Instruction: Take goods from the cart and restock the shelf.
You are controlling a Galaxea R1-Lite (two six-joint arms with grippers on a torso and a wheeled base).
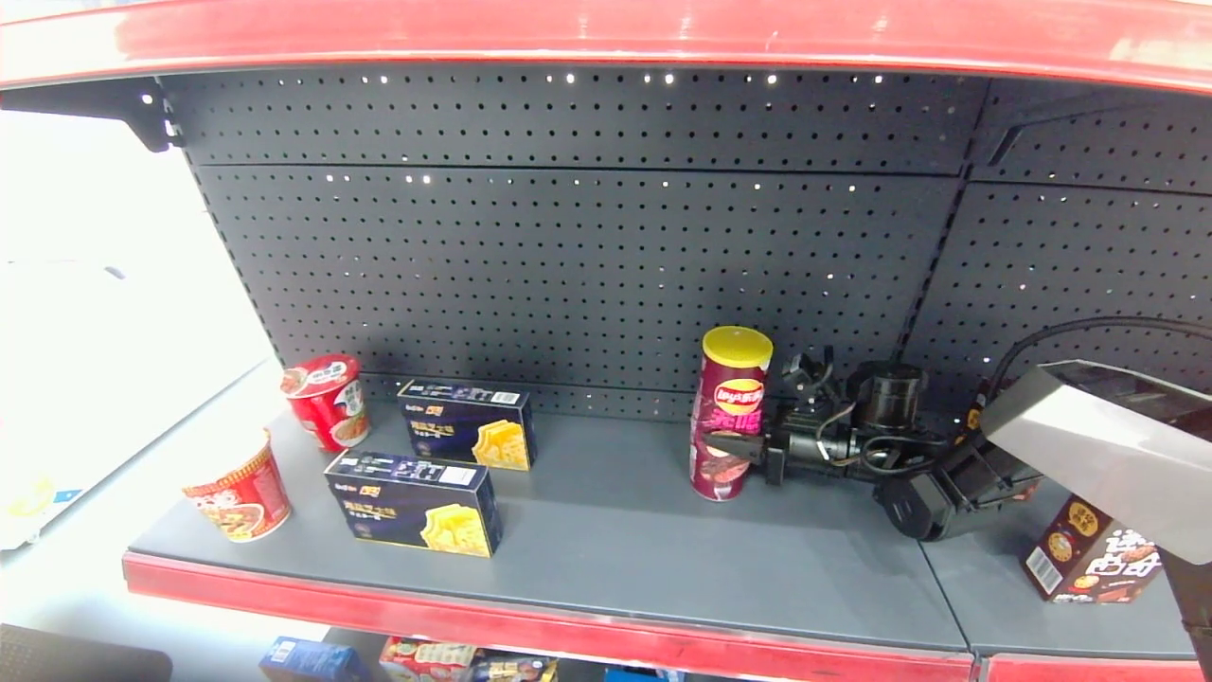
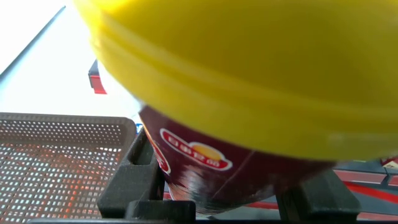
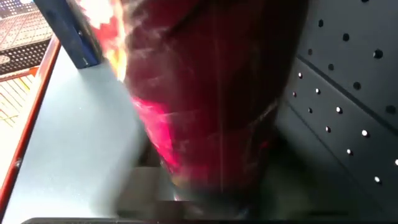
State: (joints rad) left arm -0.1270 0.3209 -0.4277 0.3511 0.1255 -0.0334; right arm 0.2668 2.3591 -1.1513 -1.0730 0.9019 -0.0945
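A maroon chip can [image 1: 727,412] with a yellow lid stands upright on the grey shelf [image 1: 615,540], right of its middle. My right gripper [image 1: 731,447] comes in from the right and is shut on the can's lower half. The right wrist view looks close up at this can [image 3: 211,93], with the shelf's pegboard wall beside it. My left gripper [image 2: 224,202] is shut on a second maroon chip can [image 2: 205,162]. Its yellow lid [image 2: 249,68] faces the wrist camera, and the cart's mesh basket [image 2: 56,162] lies below it.
Two red noodle cups [image 1: 327,400] [image 1: 239,493] and two dark blue boxes [image 1: 469,423] [image 1: 414,502] stand on the shelf's left part. A brown box [image 1: 1089,554] sits at the right. Bare shelf lies between the boxes and the can. The perforated back wall [image 1: 587,275] is close behind.
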